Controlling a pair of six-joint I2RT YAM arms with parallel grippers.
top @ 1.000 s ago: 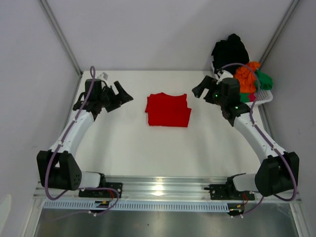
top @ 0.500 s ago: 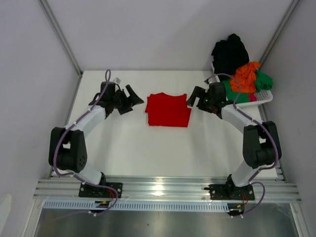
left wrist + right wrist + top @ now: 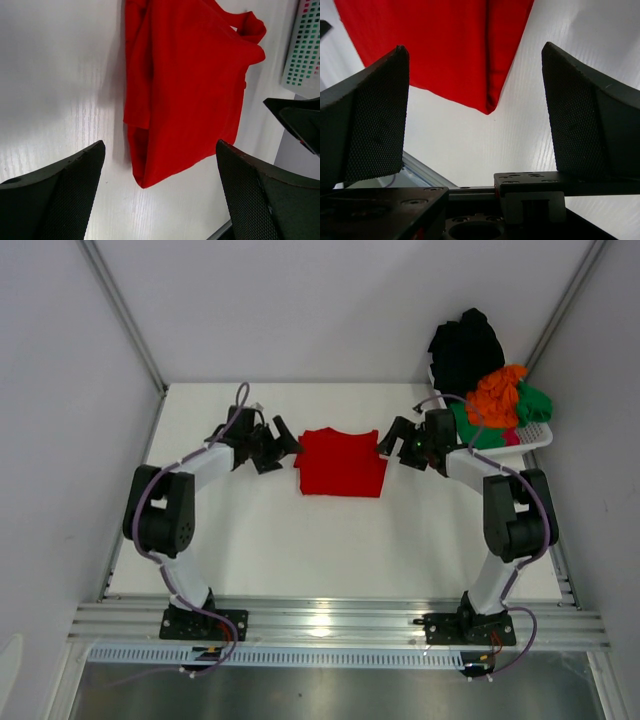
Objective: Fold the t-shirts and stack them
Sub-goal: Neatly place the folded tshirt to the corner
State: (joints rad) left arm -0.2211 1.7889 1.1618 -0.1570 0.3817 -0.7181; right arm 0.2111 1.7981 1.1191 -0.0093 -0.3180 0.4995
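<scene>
Top external view: one red t-shirt lies folded at counter centre. Left fingers and right fingers flank its side edges, released, grasping nothing; next, both must close on cloth for a further fold. Far-right basket: one black shirt, one orange shirt, one green shirt, possibly one pink shirt.
</scene>
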